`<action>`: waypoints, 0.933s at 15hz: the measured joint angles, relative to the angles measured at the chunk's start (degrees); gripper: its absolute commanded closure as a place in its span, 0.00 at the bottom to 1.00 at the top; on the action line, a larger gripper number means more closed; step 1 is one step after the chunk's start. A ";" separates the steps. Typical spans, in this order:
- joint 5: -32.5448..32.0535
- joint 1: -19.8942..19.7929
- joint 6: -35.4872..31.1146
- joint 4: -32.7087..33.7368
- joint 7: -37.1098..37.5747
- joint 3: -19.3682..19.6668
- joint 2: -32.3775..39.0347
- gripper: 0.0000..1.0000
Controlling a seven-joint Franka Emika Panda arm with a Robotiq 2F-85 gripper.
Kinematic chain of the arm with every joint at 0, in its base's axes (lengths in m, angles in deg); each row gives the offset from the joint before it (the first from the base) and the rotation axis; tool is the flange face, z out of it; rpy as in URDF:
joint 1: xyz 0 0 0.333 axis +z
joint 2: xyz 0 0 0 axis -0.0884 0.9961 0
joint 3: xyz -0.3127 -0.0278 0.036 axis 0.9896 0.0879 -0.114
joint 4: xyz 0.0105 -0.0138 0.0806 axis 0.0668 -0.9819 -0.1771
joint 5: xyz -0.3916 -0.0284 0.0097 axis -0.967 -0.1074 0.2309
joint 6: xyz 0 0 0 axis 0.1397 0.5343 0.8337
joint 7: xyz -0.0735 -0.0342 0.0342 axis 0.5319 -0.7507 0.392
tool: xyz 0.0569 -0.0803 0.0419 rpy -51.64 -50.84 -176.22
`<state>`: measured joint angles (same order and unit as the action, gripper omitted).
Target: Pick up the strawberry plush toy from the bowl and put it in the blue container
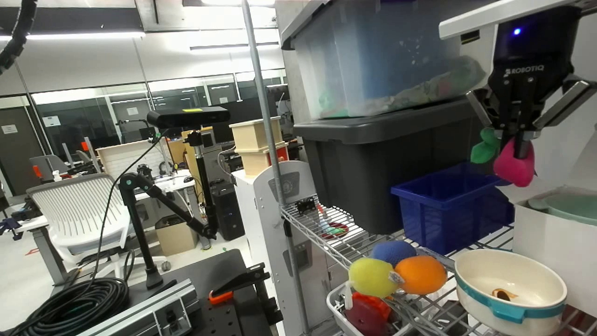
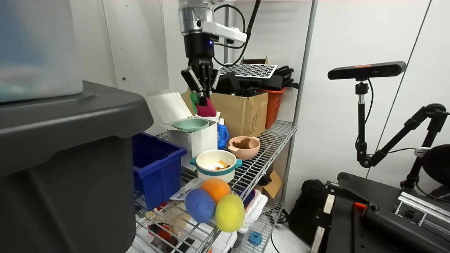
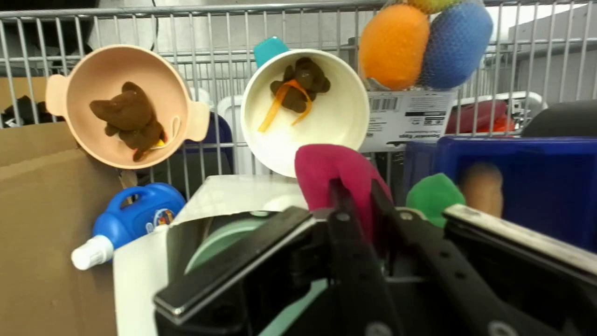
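The strawberry plush toy, pink-red with green leaves, shows in both exterior views and in the wrist view. My gripper is shut on it and holds it in the air above the shelf. The bowl is cream-white with a teal band and handles; a brown plush toy lies in it. The blue container stands on the shelf, lower than the toy. A blurred tan shape shows against it in the wrist view.
A white box with a green bowl stands beside the blue container. A large dark grey bin is on its other side. Netted balls lie at the shelf edge. A peach bowl and blue bottle stand farther along.
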<state>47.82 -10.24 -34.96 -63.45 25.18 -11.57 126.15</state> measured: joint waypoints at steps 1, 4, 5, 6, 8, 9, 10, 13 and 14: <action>0.56 0.52 0.16 -0.22 0.00 -0.58 -0.31 0.97; 2.29 2.14 1.16 -0.23 0.01 -2.08 -0.47 0.97; 2.54 2.70 1.56 -0.18 0.01 -2.40 -0.47 0.97; 2.76 3.18 1.78 -0.12 0.01 -2.67 -0.46 0.97; 3.31 4.02 2.17 0.28 0.03 -3.00 -0.33 0.97; 3.58 4.32 2.29 0.61 0.07 -3.10 -0.16 0.97; 3.77 4.56 2.32 1.08 0.13 -3.17 0.14 0.97; 4.33 4.92 2.33 2.70 0.28 -3.19 1.64 0.61; 4.42 4.93 2.34 3.25 0.43 -3.19 2.22 0.55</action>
<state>52.24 -5.31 -32.61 -60.20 25.61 -14.76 128.37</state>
